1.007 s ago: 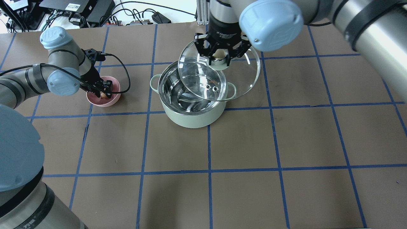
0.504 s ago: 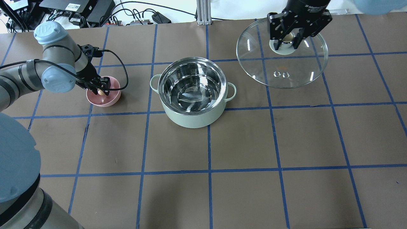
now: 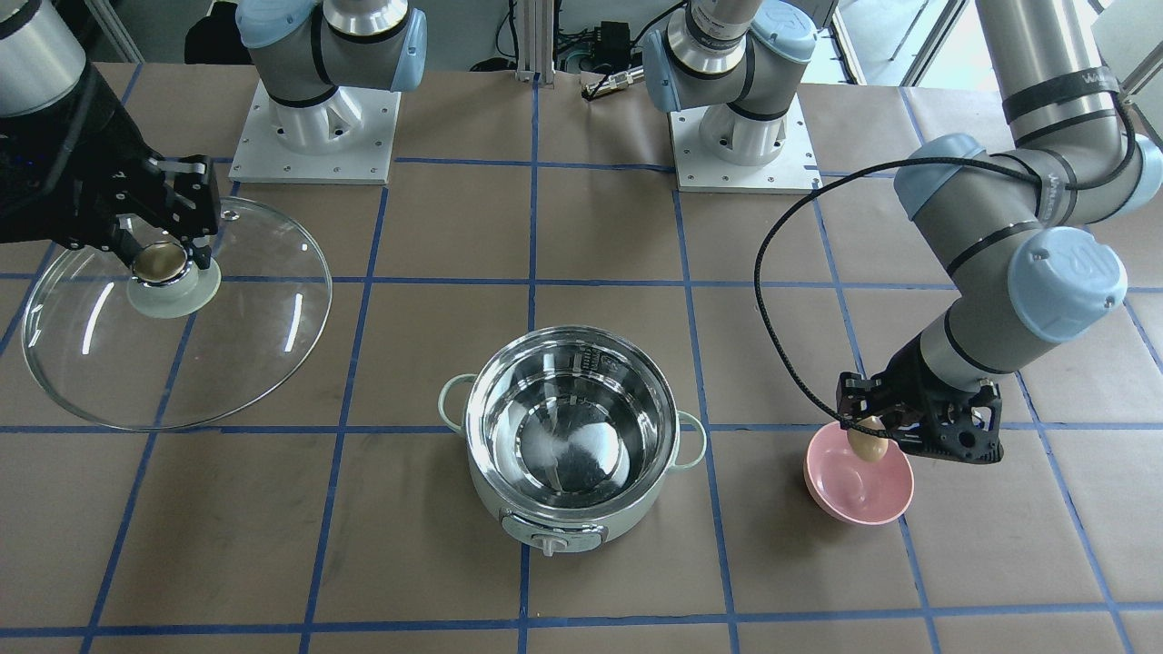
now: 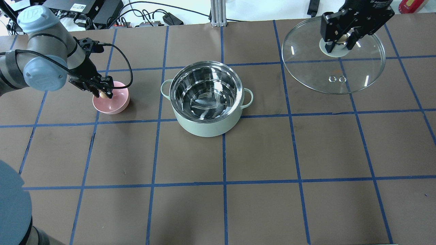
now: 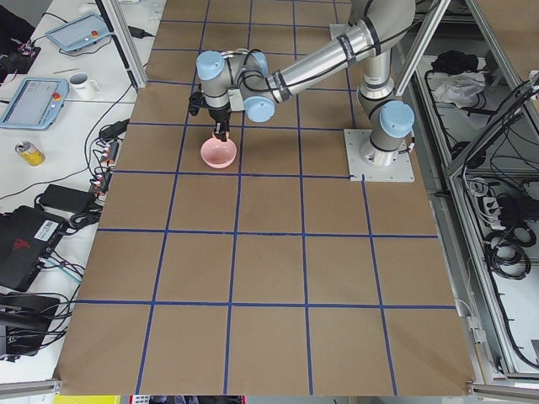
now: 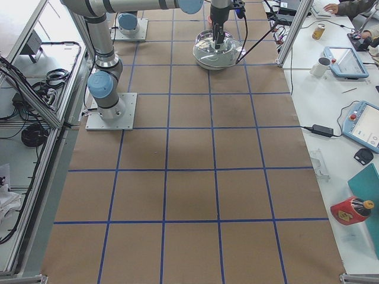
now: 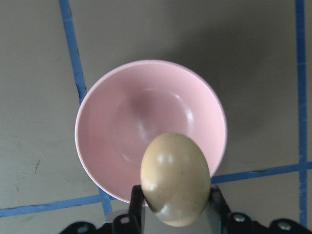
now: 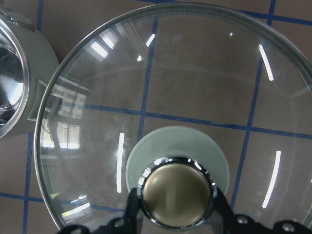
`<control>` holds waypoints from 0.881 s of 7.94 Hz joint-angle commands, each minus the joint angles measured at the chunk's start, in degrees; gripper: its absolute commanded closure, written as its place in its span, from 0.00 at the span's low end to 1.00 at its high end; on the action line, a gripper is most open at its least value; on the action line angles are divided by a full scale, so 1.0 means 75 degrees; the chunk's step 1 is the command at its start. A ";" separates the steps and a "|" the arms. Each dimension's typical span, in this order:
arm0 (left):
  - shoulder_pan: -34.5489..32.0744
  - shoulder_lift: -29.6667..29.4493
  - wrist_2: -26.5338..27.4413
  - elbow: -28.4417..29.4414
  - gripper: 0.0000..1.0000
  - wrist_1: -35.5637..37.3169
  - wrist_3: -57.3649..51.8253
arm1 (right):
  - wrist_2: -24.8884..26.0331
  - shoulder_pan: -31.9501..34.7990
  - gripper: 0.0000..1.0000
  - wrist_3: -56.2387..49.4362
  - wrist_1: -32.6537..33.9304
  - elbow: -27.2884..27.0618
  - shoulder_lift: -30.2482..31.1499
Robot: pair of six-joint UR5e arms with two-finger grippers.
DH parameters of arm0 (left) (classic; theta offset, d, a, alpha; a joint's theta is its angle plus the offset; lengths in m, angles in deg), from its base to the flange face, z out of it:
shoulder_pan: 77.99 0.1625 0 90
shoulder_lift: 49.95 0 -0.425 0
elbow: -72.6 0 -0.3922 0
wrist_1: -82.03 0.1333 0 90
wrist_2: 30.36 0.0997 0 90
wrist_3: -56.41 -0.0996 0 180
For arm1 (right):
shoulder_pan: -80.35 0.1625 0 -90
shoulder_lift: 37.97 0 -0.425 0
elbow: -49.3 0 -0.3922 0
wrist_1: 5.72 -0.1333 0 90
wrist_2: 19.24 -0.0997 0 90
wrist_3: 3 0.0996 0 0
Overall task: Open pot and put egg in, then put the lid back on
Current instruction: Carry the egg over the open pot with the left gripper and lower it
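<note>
The mint-green pot stands open mid-table, its steel inside bare; it also shows in the front view. My left gripper is shut on the tan egg, holding it just above the pink bowl; the front view shows the egg over the bowl. My right gripper is shut on the knob of the glass lid, holding it above the table, far right of the pot. The lid also shows in the front view.
The brown table has blue tape grid lines. Cables and electronics lie beyond the far edge. A black cable loops from my left wrist. The arm bases stand at the robot's side of the table.
My right gripper has carried the lid off the pot and far to the right. My left gripper has lifted the egg out of the pink bowl.
</note>
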 commanded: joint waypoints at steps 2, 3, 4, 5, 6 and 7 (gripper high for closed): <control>-0.1590 0.0764 -0.0361 0.0574 0.67 -0.0547 0.2063 | 0.0046 -0.0267 1.00 -0.0347 -0.0182 -0.0018 0.0084; -0.2269 0.0777 -0.0373 0.0726 0.69 -0.0524 0.3068 | 0.0035 -0.0267 1.00 -0.0347 -0.0170 -0.0053 0.0084; -0.2926 0.0765 -0.0315 0.0832 0.72 -0.0442 0.3902 | 0.0023 -0.0267 1.00 -0.0347 -0.0170 -0.0077 0.0084; -0.3454 0.0637 -0.0303 0.0833 0.72 -0.0151 0.4386 | 0.0023 -0.0267 1.00 -0.0347 -0.0170 -0.0077 0.0084; -0.3703 0.0485 -0.0349 0.0787 0.72 0.0118 0.4902 | 0.0023 -0.0256 1.00 -0.0347 -0.0182 -0.0077 0.0096; -0.3857 0.0171 -0.0349 0.0786 0.72 0.0284 0.5023 | 0.0023 -0.0267 1.00 -0.0347 -0.0182 -0.0077 0.0096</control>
